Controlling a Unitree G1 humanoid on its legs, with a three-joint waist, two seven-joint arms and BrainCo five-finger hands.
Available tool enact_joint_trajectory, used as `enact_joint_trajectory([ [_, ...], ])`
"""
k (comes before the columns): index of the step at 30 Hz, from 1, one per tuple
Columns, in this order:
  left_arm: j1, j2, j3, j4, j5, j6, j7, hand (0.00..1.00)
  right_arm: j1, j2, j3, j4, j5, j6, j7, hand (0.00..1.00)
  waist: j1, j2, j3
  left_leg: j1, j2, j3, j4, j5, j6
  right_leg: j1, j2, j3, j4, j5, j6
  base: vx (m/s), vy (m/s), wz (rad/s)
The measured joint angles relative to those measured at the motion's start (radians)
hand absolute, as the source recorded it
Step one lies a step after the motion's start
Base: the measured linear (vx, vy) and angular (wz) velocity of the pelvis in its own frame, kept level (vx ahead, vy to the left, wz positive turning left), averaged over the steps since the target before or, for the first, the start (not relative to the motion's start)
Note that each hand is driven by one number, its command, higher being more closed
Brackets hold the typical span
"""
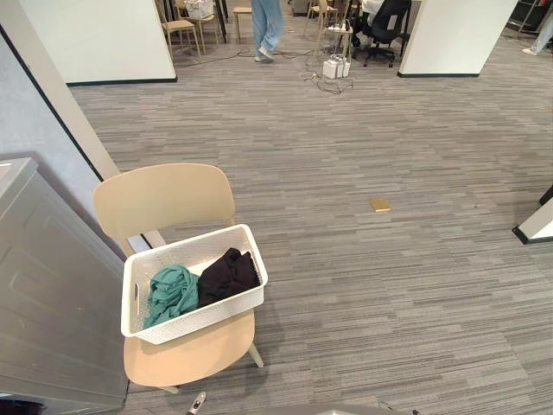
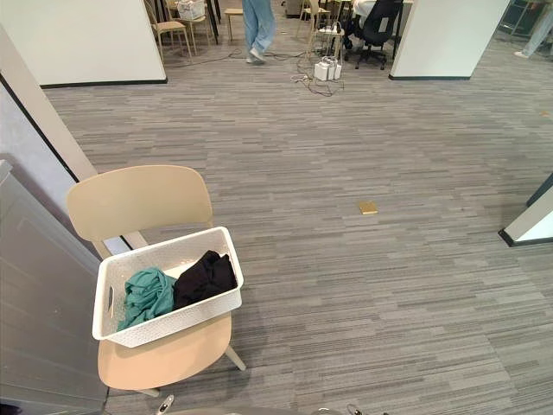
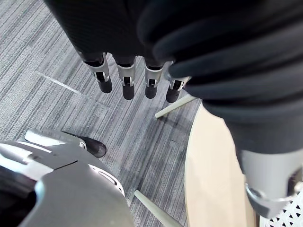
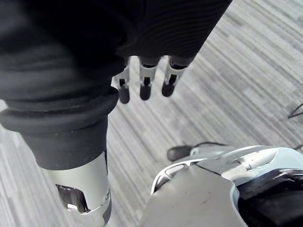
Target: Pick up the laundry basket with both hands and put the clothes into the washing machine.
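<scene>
we have not yet begun: the white laundry basket (image 1: 220, 313) of clothes (image 1: 173, 292) sits on the chair (image 1: 164, 197), lower left. our left hand (image 3: 127, 82) and right hand (image 4: 145, 84) hang straight-fingered, empty; next both must reach its handles.

Grey carpet (image 1: 389, 285) in fine stripes is covering the whole floor. A beige wooden chair (image 1: 164, 197) is standing near the left, its back towards a slanted white post (image 1: 54, 95) edged in black. A small tan square (image 1: 380, 205) is lying on the carpet, well apart from the chair. At the far end, white walls (image 1: 104, 35) with dark skirting are framing an opening where light wooden chairs (image 1: 179, 26) and a black office chair (image 1: 384, 24) are standing. A person in blue jeans (image 1: 267, 24) is walking there, near white boxes (image 1: 336, 67) with cables.
</scene>
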Motion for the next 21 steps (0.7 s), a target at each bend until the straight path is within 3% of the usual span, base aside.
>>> enact_joint_trajectory([
  [3, -0.001, 0.003, 0.004, -0.001, 0.001, 0.000, 0.001, 0.00, -0.002, -0.003, 0.004, 0.000, -0.001, 0.000, 0.000, 0.00, 0.001, -0.001, 0.012, -0.020, 0.001, 0.005, 0.009, -0.003, 0.003, -0.022, -0.001, 0.001, -0.005, 0.004, 0.001, -0.01, 0.004, -0.01],
  [7, -0.017, 0.003, 0.010, -0.012, 0.031, -0.002, 0.021, 0.00, -0.035, -0.012, 0.023, -0.003, -0.006, 0.000, -0.001, 0.00, 0.005, -0.001, 0.018, -0.161, 0.019, 0.017, 0.124, -0.044, 0.012, -0.099, -0.014, -0.016, -0.011, 0.019, -0.001, -0.03, 0.019, 0.00],
  [10, -0.053, 0.001, 0.008, -0.040, 0.043, -0.004, 0.026, 0.00, -0.073, -0.021, 0.022, -0.021, -0.015, 0.000, -0.002, 0.00, 0.028, 0.007, 0.082, -0.261, 0.034, 0.021, 0.226, -0.074, 0.022, -0.151, -0.030, -0.054, 0.017, 0.024, 0.004, -0.06, 0.065, 0.26],
  [16, -0.046, 0.011, -0.053, -0.063, 0.116, -0.023, 0.039, 0.00, -0.150, -0.029, 0.028, -0.069, -0.095, -0.001, -0.001, 0.00, 0.058, 0.000, 0.135, -0.366, 0.011, 0.076, 0.317, -0.077, 0.027, -0.247, -0.147, -0.170, 0.205, -0.016, 0.024, -0.01, 0.131, 0.33],
  [18, -0.043, 0.032, -0.081, -0.064, 0.116, -0.023, 0.039, 0.00, -0.161, -0.022, 0.064, -0.071, -0.103, -0.001, 0.001, 0.00, 0.084, -0.007, 0.140, -0.368, 0.006, 0.076, 0.336, -0.077, 0.027, -0.245, -0.151, -0.152, 0.238, -0.031, 0.014, 0.02, 0.060, 0.25],
  [21, -0.043, 0.041, -0.096, -0.065, 0.116, -0.025, 0.039, 0.00, -0.165, -0.014, 0.096, -0.067, -0.113, -0.002, 0.004, 0.00, 0.083, -0.012, 0.142, -0.382, 0.000, 0.040, 0.356, -0.076, 0.028, -0.245, -0.120, -0.026, 0.266, -0.077, 0.001, 0.00, -0.013, 0.46],
])
